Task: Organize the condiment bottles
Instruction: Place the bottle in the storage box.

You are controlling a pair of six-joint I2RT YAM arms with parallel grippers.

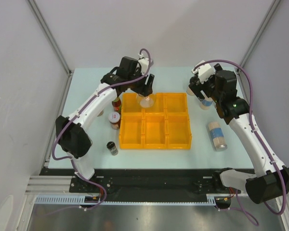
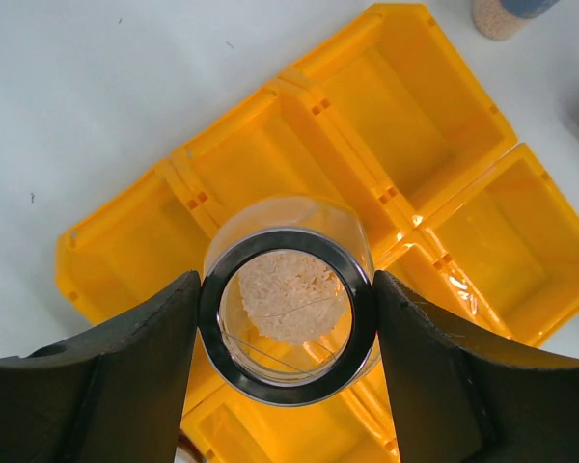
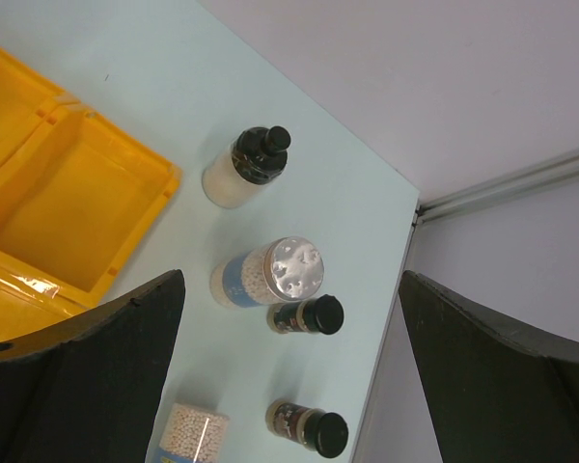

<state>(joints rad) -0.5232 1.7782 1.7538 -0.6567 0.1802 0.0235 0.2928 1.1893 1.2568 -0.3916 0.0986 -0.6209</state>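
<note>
My left gripper (image 2: 288,294) is shut on a clear jar (image 2: 286,311) with a silver-rimmed lid and pale grains inside. It hangs above the yellow tray (image 1: 155,147), over the back row near the divider between the left and middle compartments (image 1: 146,101). The tray's compartments (image 2: 468,246) look empty. My right gripper (image 3: 291,280) is open above the back right of the table, nothing between its fingers. Below it stand a blue-labelled shaker (image 3: 268,274), two black-capped spice jars (image 3: 309,315) (image 3: 307,430) and a white bottle with a black cap (image 3: 243,170).
Left of the tray stand a slim sauce bottle (image 1: 116,103), a red-labelled jar (image 1: 114,119) and a dark jar (image 1: 112,147). A blue-labelled shaker (image 1: 216,136) lies on its side right of the tray. The enclosure walls run close along the table's right and back edges.
</note>
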